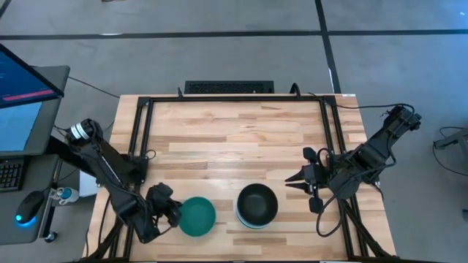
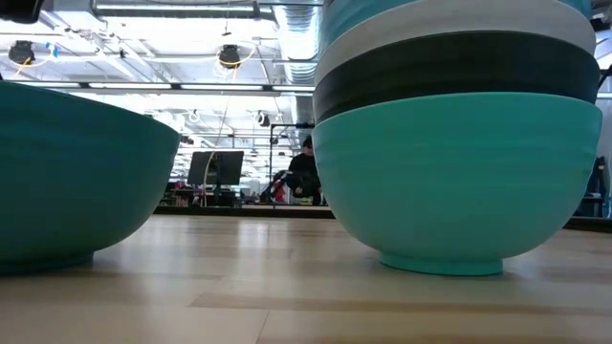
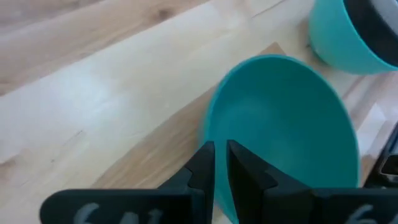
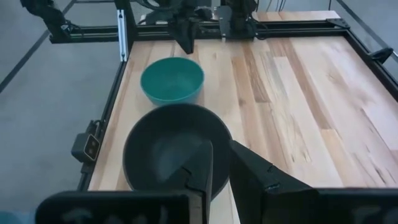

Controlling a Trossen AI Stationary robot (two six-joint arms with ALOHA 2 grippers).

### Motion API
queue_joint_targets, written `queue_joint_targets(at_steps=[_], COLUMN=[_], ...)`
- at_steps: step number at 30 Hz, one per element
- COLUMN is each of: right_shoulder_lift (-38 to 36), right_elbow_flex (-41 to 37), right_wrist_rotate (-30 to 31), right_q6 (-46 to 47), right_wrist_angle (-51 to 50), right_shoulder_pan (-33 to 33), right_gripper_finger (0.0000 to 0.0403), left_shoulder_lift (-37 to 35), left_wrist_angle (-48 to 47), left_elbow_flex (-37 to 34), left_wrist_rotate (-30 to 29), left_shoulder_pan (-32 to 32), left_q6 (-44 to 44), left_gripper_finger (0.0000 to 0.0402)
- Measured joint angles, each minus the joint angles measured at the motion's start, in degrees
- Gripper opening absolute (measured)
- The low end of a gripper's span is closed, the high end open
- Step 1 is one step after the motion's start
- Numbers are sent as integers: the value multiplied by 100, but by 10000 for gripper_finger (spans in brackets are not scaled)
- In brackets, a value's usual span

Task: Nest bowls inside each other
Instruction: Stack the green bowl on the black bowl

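A darker teal-green bowl [image 1: 197,217] sits near the table's near edge, large at the low view's left [image 2: 67,182]. My left gripper [image 1: 170,212] is shut above its left rim. To its right stands a stack of nested bowls [image 1: 257,203] with a black one on top [image 4: 168,149]. The low view shows cyan at the bottom, then black, white and cyan bands [image 2: 459,162]. My right gripper [image 1: 289,181] hovers just right of the stack, touching nothing, with a narrow gap between its fingers [image 4: 221,149]. My left gripper [image 3: 221,152] hovers over the teal bowl's rim [image 3: 211,134] on the side toward the table's left. Both fingers are above the bowl. The fingers come slanting down from the left. The bowl's foot [image 2: 48,263] rests on the table top.
Black frame rails [image 1: 142,131] run along the table's left, right and far sides. Bare wood [image 1: 234,135] fills the far half. A monitor and keyboard [image 1: 18,102] stand off the table's left. A person [image 2: 306,172] is far back in the room.
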Motion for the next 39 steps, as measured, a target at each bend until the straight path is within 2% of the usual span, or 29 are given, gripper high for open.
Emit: queue_joint_targets(at_steps=[7,25,31,39], right_shoulder_lift=[0,0,0,0], right_elbow_flex=[0,0,0,0], right_wrist_rotate=[2,-194,-223,-223], right_q6=[-1,-89,-155,-164], right_wrist_angle=[41,38,38,38], right_shoulder_pan=[0,-341,-339,-339], right_gripper_finger=[71,71,71,71], left_shoulder_lift=[-309,-310,-310,-308], left_wrist_angle=[1153,973,1256,1007], left_elbow_flex=[-618,-692,-692,-692], left_wrist_rotate=[-87,88,88,153], left_shoulder_pan=[68,95,116,275], left_q6=[149,131,244,376], left_gripper_finger=[32,35,73,123])
